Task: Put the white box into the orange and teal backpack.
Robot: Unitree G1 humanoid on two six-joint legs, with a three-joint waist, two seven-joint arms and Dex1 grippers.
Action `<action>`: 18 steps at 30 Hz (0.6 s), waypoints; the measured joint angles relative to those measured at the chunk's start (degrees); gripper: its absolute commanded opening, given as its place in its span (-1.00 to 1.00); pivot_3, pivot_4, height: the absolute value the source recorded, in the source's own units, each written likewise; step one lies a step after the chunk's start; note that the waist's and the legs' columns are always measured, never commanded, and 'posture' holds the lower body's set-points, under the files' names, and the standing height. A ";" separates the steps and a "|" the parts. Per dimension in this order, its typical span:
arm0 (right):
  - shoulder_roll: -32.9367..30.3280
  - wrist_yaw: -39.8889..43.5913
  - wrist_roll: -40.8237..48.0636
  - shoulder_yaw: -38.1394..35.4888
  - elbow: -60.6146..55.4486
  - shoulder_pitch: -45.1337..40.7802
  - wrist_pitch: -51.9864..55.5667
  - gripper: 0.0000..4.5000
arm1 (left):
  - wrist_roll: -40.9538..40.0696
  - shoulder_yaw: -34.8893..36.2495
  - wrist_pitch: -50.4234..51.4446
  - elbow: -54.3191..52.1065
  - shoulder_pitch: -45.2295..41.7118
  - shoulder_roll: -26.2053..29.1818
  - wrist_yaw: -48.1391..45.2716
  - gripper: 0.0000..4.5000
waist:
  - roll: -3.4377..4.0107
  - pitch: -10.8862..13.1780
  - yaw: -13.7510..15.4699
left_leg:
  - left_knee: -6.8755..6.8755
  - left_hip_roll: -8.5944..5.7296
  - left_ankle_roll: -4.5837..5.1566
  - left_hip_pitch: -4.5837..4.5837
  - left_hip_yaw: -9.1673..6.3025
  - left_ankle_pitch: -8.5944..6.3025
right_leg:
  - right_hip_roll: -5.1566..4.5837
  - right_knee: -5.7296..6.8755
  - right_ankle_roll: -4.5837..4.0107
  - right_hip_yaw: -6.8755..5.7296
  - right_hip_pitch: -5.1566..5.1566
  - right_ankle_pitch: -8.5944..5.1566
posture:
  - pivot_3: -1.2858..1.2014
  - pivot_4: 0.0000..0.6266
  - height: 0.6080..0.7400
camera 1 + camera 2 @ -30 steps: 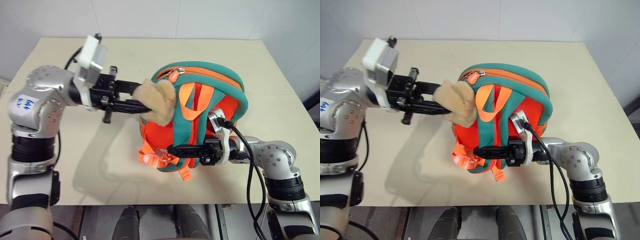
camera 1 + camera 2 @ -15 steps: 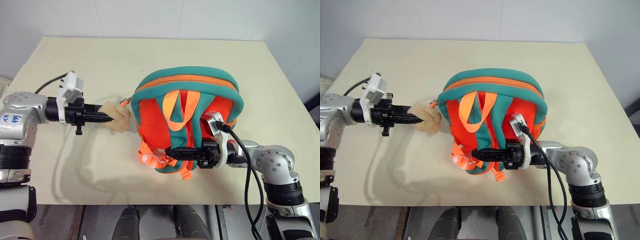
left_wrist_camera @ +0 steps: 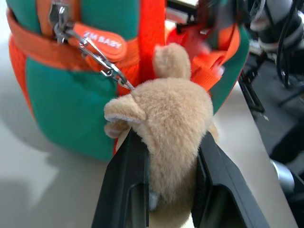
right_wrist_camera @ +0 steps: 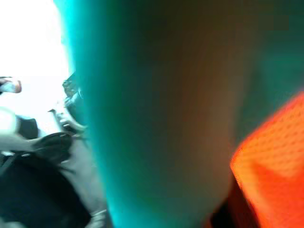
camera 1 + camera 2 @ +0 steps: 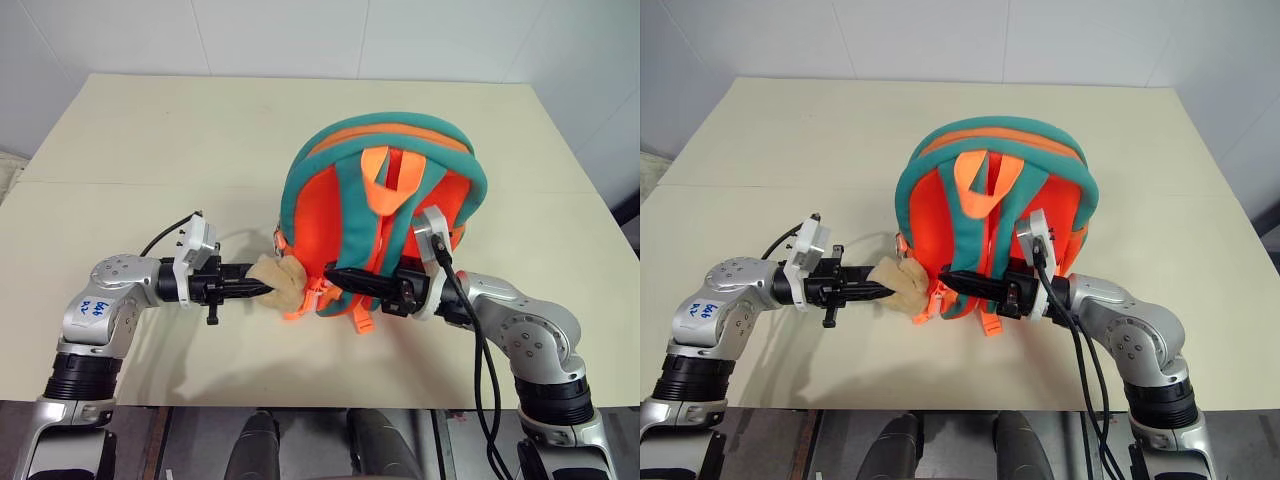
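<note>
Since the earlier frame, dropped low over the counter (image 5: 120,140): left claw (image 5: 268,286), plush toy (image 3: 164,130) along with it; backpack moved too, from tilted to upright with straps facing the camera.

Left claw: clamped on the tan plush toy, black fingers (image 3: 124,185) pressing both sides of the fur. Toy clipped by a small metal chain (image 3: 102,61) to a zipper pull on the orange and teal backpack (image 5: 385,200), which stands near the front edge of the counter.

Right claw (image 5: 335,277): pointing left across the backpack's lower front, among the teal straps and orange webbing; fingers partly hidden there, so cannot tell how far apart or whether anything is pinched. Right wrist view: blurred teal and orange fabric pressed close to the lens.
</note>
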 measured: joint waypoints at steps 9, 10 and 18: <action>-9.92 2.52 -0.77 -3.89 -3.32 0.69 -1.79 1.00 | -0.40 4.42 0.05 -2.32 0.83 4.11 1.03 0.88 | 0.00 0.00 -0.11 | -0.15 0.01 0.01 0.00 0.01 0.00 | -0.02 -0.08 -0.03 0.00 -0.02 -0.02 | 0.03 -0.52 1.00; -11.17 3.11 -1.23 -4.69 -3.50 1.32 -2.14 1.00 | -0.54 4.81 0.06 -2.33 1.31 4.56 0.92 0.99 | 0.00 0.00 -0.08 | -0.16 0.01 0.02 0.00 0.00 0.00 | -0.01 -0.09 -0.03 0.00 -0.04 -0.02 | 0.03 -0.52 1.00; -24.68 11.46 -4.85 -12.57 -4.97 10.56 -5.79 1.00 | -2.44 9.36 -2.08 -2.69 6.41 9.76 -4.32 0.99 | -0.01 0.01 0.05 | -0.17 0.00 0.02 0.04 0.08 -0.01 | -0.04 -0.18 -0.05 0.01 0.01 -0.03 | 0.03 -0.52 1.00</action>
